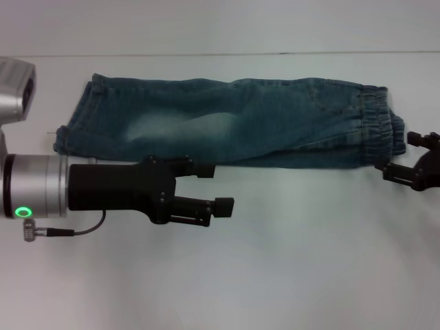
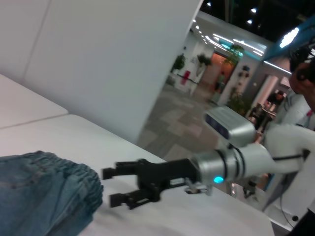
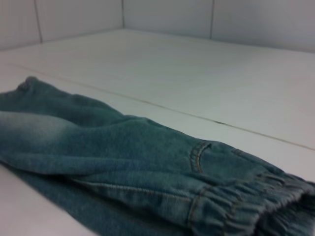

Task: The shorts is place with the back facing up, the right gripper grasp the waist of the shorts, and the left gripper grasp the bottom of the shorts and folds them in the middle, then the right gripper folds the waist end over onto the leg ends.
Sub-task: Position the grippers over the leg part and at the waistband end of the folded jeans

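The blue-green denim shorts point(image 1: 227, 124) lie on the white table, folded lengthwise into a long strip. The ruffled waist end point(image 1: 375, 127) points right, and the leg ends point(image 1: 75, 130) lie at the left. My right gripper point(image 1: 402, 157) is open just off the waistband's near right corner, holding nothing. The left wrist view shows it as the right gripper point(image 2: 110, 187), open beside the waistband point(image 2: 74, 187). My left gripper point(image 1: 216, 187) is open and empty, just in front of the shorts' near edge, pointing right. In the right wrist view the waistband point(image 3: 241, 206) and a pocket edge point(image 3: 197, 157) are close.
The white table point(image 1: 275, 261) stretches in front of the shorts. A seam line point(image 1: 275, 53) runs across the table behind them. A cable point(image 1: 75, 230) hangs under my left wrist.
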